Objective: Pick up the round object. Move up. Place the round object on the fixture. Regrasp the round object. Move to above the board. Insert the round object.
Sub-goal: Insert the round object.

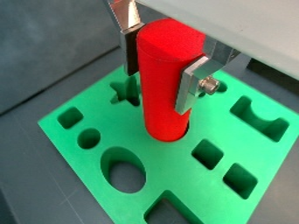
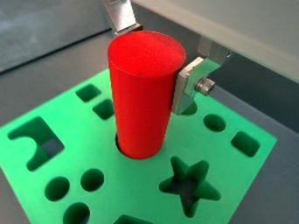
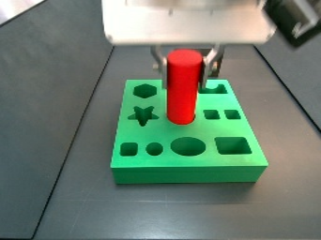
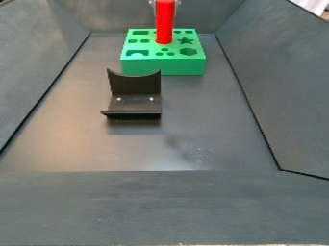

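The round object, a bright red cylinder peg (image 1: 163, 83), stands upright between my gripper's (image 1: 162, 70) silver fingers (image 1: 193, 83). The gripper is shut on its upper part. The peg also shows in the other wrist view (image 2: 142, 87) and in both side views (image 3: 183, 84) (image 4: 166, 19). Its lower end sits in the mouth of a round hole in the green board (image 1: 176, 179), next to the star cut-out (image 2: 187, 184). How deep it reaches is hidden. The gripper (image 3: 183, 61) hangs right over the board (image 3: 189, 172). The dark fixture (image 4: 133, 93) stands empty in front of the board (image 4: 161, 65).
The board lies on a dark floor with sloping dark walls (image 4: 52, 86) on both sides. Other cut-outs ring the peg: a hexagon (image 3: 145, 91), an oval (image 3: 189, 145) and squares (image 3: 232, 145).
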Robot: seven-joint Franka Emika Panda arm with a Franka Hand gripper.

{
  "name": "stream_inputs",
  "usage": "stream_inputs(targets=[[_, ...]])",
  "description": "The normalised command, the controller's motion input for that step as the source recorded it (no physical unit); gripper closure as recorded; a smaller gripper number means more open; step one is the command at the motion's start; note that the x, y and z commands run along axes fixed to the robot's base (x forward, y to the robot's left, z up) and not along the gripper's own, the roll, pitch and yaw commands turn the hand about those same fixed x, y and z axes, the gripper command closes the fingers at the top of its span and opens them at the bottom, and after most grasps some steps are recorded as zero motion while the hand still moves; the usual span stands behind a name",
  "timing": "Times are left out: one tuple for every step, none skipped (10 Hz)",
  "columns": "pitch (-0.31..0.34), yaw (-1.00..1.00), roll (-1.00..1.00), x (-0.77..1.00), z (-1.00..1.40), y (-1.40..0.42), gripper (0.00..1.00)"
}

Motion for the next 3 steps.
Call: stream_inputs(targets=[[0.0, 0.0, 0.0, 0.04, -0.36, 0.0, 1.0], [0.0, -0.03, -0.17, 0.02, -0.08, 0.07, 1.0], [-0.004, 0.0, 0.0, 0.0, 0.0, 0.0, 1.0]])
